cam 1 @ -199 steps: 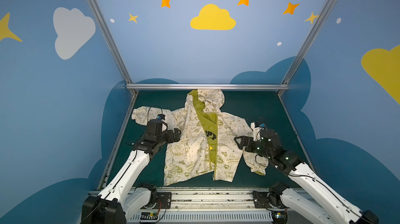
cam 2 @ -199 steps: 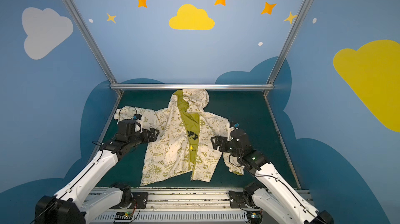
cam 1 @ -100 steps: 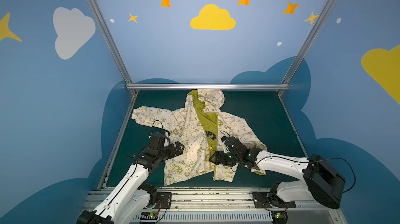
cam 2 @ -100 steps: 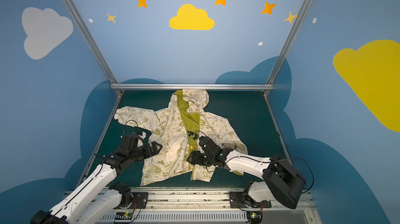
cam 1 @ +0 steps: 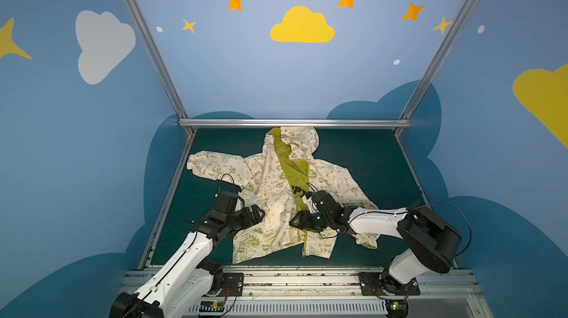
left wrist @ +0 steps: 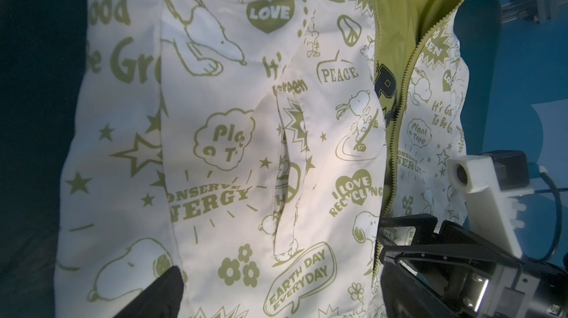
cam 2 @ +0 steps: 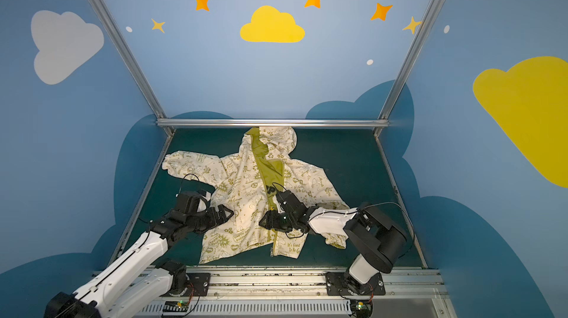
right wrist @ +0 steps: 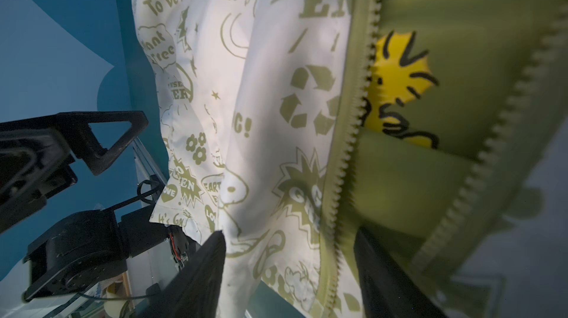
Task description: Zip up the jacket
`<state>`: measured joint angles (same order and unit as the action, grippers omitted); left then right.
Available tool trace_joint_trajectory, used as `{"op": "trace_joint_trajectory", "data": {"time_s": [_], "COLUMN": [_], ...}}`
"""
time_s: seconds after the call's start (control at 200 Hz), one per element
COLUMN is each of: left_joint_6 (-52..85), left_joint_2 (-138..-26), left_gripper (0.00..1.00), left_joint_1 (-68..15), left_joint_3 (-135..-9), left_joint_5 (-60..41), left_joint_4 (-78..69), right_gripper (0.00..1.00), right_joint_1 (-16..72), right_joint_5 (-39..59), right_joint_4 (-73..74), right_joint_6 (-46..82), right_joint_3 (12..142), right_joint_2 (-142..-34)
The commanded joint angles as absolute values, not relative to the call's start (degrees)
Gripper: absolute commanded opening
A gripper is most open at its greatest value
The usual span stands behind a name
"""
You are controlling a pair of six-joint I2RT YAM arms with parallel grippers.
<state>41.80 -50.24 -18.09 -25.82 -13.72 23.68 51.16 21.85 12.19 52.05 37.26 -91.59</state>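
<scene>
Looking down in both top views, we have a dark green tabletop (cam 1: 362,159) (cam 2: 338,159) boxed in by an aluminium frame (cam 1: 295,123) (cam 2: 270,122). Behind it rise blue walls (cam 1: 246,79) (cam 2: 215,79) painted with yellow and white clouds and orange stars.

The jacket (cam 1: 264,190) (cam 2: 236,187) lies flat in the middle of the surface. Its hood points at the back rail, its sleeves are spread and its hem faces the lower edge of the frame. The upper front is parted, and the olive lining (cam 1: 295,169) shows there.

The left gripper (cam 1: 257,212) (cam 2: 226,213) sits left of centre over the jacket's side panel, jaws spread wide and holding nothing. The right gripper (cam 1: 297,223) (cam 2: 266,223) is dead centre over the front opening. In the right wrist view its fingers (right wrist: 206,273) stand apart, with the zipper teeth (right wrist: 347,159) running between them. It isn't pinching anything.

Now the print, and the left wrist view reads it well: "LOVE", "PEACE", "CONSERVE ENERGY", "EARTH DAY EVERYDAY", "I LOVE RECYCLING", "Plant a Tree". The right wrist view adds a recycling symbol (right wrist: 310,98) and a yellow bird print (right wrist: 399,86) on the lining.
</scene>
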Motion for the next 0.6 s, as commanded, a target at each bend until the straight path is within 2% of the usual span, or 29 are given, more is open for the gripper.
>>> {"op": "trace_joint_trajectory", "data": {"time_s": [0.0, 0.165, 0.33, 0.596], "left_joint_6": [41.9, 42.7, 43.4, 43.5], "left_joint_2": [-49.9, -50.1, -49.8, -48.8], "left_gripper": [0.99, 0.99, 0.99, 0.99], "left_joint_1": [-18.3, -18.4, -18.5, -20.1], "left_joint_3": [-26.3, -27.1, -27.7, -28.3], "left_joint_5": [-15.0, -15.2, -15.3, -13.8], "left_joint_4": [24.2, 24.8, 24.9, 26.3], "right_gripper": [0.66, 0.57, 0.47, 0.38], "right_joint_1": [50.5, 50.6, 50.6, 50.6], "right_joint_5": [28.5, 32.3, 30.2, 27.4], "right_joint_4": [19.4, 21.8, 18.5, 14.5], "right_joint_6": [52.1, 52.6, 51.5, 49.5], "right_joint_3": [38.2, 38.2, 37.5, 35.4], "right_joint_2": [-94.3, -95.4, -92.1, -89.9]}}
